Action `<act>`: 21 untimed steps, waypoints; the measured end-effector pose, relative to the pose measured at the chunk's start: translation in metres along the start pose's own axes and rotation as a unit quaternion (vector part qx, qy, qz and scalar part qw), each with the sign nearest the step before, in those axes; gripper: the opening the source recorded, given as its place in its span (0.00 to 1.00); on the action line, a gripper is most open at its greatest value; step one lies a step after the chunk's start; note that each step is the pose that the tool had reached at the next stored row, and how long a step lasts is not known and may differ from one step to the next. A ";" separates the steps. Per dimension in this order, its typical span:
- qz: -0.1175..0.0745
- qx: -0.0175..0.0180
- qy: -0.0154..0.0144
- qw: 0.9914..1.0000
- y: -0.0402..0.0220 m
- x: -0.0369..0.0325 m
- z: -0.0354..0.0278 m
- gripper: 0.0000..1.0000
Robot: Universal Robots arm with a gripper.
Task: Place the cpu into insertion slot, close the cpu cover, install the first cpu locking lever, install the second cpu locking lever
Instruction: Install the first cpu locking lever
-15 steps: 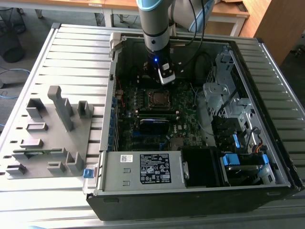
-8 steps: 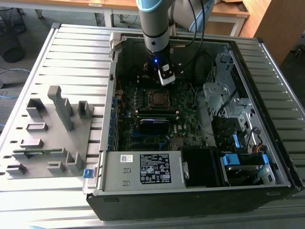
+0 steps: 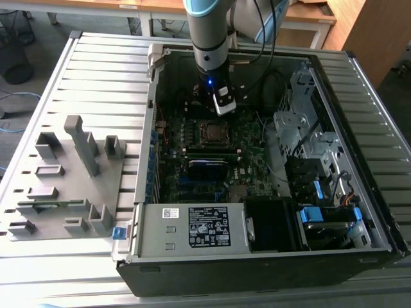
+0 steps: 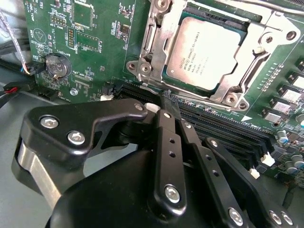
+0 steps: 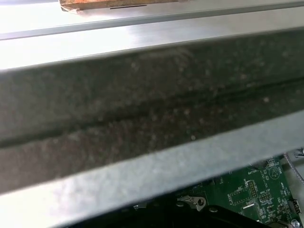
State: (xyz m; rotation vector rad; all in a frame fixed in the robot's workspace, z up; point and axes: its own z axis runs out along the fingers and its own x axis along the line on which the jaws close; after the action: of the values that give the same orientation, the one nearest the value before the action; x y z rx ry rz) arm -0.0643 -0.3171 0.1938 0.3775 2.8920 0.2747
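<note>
Slatted metal table (image 3: 96, 64); open computer case (image 3: 257, 263) on it, grey fixture tray (image 3: 64, 186) alongside. Gripper (image 4: 172, 102) inside case, low over green motherboard (image 4: 95, 28); jaws closed together, nothing between them. Cpu (image 4: 206, 52) just beyond jaw tips, lying flat in insertion slot (image 4: 213, 13). Cpu cover (image 4: 159, 45) down around cpu, near edge just ahead of jaw tips. Long black memory slots (image 4: 228, 128) under and beside jaws. Coin battery (image 4: 56, 65) off to one side of jaws.

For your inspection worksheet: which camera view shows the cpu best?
The second wrist view: the cpu is close, its silver top plain. The exterior view gives it as a small square; the first wrist view faces the case wall.
</note>
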 end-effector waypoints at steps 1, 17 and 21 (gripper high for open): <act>0.000 0.000 0.000 1.000 0.0001 0.0000 0.0000 0.10; 0.001 -0.003 0.000 1.000 0.0023 0.0002 -0.0016 0.10; 0.002 -0.004 0.000 1.000 0.0023 0.0004 -0.0015 0.10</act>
State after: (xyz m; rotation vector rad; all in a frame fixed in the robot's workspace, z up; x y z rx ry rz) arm -0.0645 -0.3150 0.1957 0.3815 2.8904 0.2880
